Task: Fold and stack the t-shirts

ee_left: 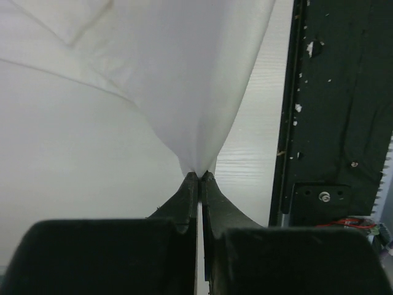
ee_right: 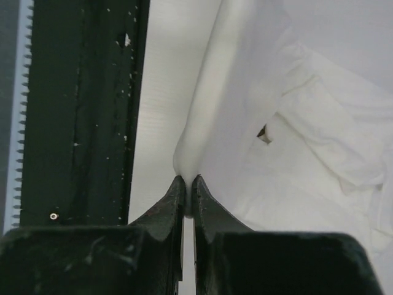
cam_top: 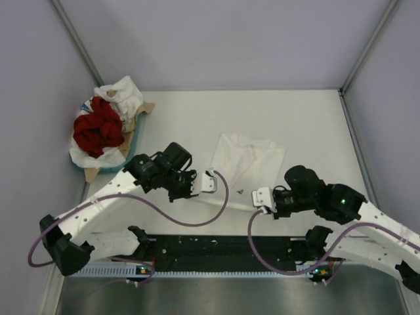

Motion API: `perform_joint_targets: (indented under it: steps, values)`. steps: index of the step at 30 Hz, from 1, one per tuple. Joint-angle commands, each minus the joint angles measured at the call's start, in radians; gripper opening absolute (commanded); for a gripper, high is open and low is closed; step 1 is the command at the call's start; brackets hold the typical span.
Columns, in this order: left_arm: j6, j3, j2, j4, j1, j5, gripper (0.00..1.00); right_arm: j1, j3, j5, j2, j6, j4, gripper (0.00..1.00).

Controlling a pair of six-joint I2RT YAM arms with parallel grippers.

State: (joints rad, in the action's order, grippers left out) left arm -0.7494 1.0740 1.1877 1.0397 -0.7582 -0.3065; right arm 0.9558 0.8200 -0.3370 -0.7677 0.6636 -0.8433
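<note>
A white t-shirt [cam_top: 246, 161] lies spread on the white table in the middle. My left gripper [cam_top: 209, 182] is shut on its near left edge; in the left wrist view the cloth [ee_left: 184, 80] rises taut from the closed tips [ee_left: 201, 176]. My right gripper [cam_top: 262, 198] is shut on its near right edge; in the right wrist view the cloth [ee_right: 245, 110] bunches at the closed tips [ee_right: 188, 179]. A heap of deep red shirts [cam_top: 97, 128] and white shirts [cam_top: 121, 92] sits in a tray at the far left.
The teal-rimmed tray [cam_top: 98, 169] with brown cardboard stands at the far left by the wall. A black toothed rail [cam_top: 216, 252] runs along the near table edge between the arm bases. Purple cables loop from both wrists. Grey walls enclose the table.
</note>
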Motion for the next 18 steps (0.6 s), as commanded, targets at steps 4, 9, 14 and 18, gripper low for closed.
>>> perform_joint_targets:
  steps: [4,9,14,18]
  values:
    - [0.059,0.093,-0.103,0.105,-0.013,0.041,0.0,-0.005,0.074,-0.059,0.11,-0.151,-0.054,0.0]
    - [0.133,0.208,0.005,-0.052,-0.009,0.222,0.0,-0.236,0.041,-0.086,0.067,-0.251,0.045,0.0]
    - [0.134,0.329,0.148,-0.191,0.048,0.262,0.0,-0.579,0.002,-0.155,-0.01,-0.317,0.122,0.0]
    - [0.125,0.432,0.292,-0.25,0.063,0.264,0.0,-0.681,-0.045,-0.117,-0.077,-0.384,0.217,0.0]
